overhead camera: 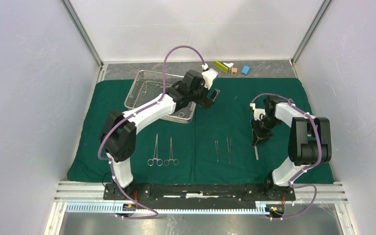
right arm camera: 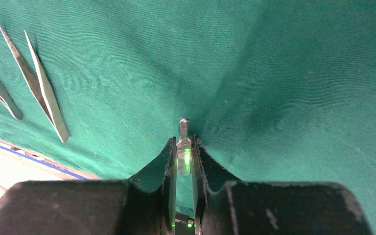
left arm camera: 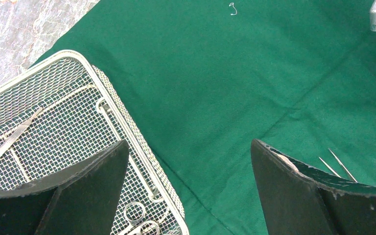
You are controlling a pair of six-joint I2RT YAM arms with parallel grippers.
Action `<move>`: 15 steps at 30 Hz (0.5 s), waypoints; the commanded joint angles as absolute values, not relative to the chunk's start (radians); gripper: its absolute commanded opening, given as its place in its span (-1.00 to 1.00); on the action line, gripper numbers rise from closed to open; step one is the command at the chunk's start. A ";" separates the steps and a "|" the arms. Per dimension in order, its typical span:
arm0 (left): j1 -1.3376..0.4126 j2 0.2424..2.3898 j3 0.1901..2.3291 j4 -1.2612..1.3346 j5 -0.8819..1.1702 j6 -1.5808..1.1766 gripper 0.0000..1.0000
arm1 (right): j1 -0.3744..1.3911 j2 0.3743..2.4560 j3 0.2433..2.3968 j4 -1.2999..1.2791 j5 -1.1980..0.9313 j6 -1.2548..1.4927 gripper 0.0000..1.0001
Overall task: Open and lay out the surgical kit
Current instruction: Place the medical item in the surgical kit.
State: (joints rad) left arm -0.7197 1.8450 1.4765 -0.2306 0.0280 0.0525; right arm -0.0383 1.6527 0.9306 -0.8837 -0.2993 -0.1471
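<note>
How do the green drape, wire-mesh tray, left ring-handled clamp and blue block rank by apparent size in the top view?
1. green drape, largest
2. wire-mesh tray, though the left arm covers part of it
3. left ring-handled clamp
4. blue block, smallest

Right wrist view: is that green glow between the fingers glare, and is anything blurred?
Right wrist: green tint on the held steel instrument looks like a light's reflection; the near fingers are dark, tweezers sharp. Top view: even light, soft shadows.

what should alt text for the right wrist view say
The right claw pinches a slim steel instrument over the green drape. Two tweezers lie on the drape at upper left.
</note>
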 commanded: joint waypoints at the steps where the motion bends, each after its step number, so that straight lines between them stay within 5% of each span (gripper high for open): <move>1: -0.723 1.844 1.514 -0.216 0.040 0.011 1.00 | -0.041 1.659 0.966 -0.884 -0.307 -0.156 -0.77; 15: -0.724 1.837 1.509 -0.218 0.041 0.009 1.00 | -0.049 1.646 0.957 -0.881 -0.294 -0.153 -0.54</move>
